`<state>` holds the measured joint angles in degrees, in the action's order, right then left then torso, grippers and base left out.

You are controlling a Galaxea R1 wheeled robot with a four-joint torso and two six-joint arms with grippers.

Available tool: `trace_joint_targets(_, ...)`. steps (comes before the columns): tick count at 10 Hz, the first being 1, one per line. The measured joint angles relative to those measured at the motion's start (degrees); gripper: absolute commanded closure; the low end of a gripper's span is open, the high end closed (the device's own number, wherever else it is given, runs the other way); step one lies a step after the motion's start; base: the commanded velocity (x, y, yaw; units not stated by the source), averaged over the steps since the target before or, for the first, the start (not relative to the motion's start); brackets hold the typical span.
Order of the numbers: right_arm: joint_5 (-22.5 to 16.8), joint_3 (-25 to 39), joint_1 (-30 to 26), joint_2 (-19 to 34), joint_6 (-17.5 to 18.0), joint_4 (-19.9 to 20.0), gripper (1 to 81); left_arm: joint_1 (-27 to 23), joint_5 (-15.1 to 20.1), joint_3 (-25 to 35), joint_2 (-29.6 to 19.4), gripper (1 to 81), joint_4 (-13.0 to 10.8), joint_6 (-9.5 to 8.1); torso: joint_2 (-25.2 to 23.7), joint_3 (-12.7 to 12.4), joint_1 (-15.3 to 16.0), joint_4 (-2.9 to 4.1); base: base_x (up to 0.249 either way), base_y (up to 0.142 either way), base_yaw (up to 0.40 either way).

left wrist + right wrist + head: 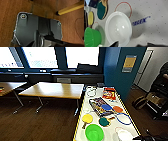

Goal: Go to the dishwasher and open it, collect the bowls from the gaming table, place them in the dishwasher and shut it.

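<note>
Two bowls stand at the near end of the gaming table [110,130], whose top is white with a yellow rim. The green bowl [94,132] [91,37] is nearer the table's left edge. The white bowl [124,135] [118,28] is to its right, upright and empty, on the white speckled top [154,12]. My right gripper [132,45] hovers open just above the white bowl's near rim, with dark fingertips [114,44] on either side and nothing held. My right arm [150,137] enters at the lower right. The dishwasher is out of view.
On the white top lie a yellow paddle [87,118], a green paddle [103,121], blue and orange paddles, a game box [100,105] and a red packet [109,93]. A wooden table [55,89] stands to the left, a blue pillar [122,69] behind, and bags [140,102] on the floor to the right.
</note>
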<state>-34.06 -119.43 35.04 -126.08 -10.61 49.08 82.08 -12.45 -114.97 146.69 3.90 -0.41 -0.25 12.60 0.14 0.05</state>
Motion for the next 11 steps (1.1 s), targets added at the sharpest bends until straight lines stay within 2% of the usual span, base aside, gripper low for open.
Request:
trace_joint_targets(4,0.1,-0.9,-0.1,-1.1,0.0,0.5,1.0,-0.2,0.0,-0.2,0.2,1.0,0.0,0.00,0.1,0.4,0.0,0.00,0.000,0.000,0.000)
trace_joint_targets(7,-0.2,-5.2,-0.1,-4.5,0.0,0.5,1.0,-0.2,0.0,-0.4,0.3,1.0,0.0,0.00,0.1,0.4,0.0,0.00,0.000,0.000,0.000)
trace_joint_targets(11,-0.7,-9.9,0.2,-6.4,0.0,0.5,1.0,-0.2,0.0,-1.0,0.9,1.0,0.0,0.00,0.1,0.4,0.0,0.00,0.000,0.000,0.000)
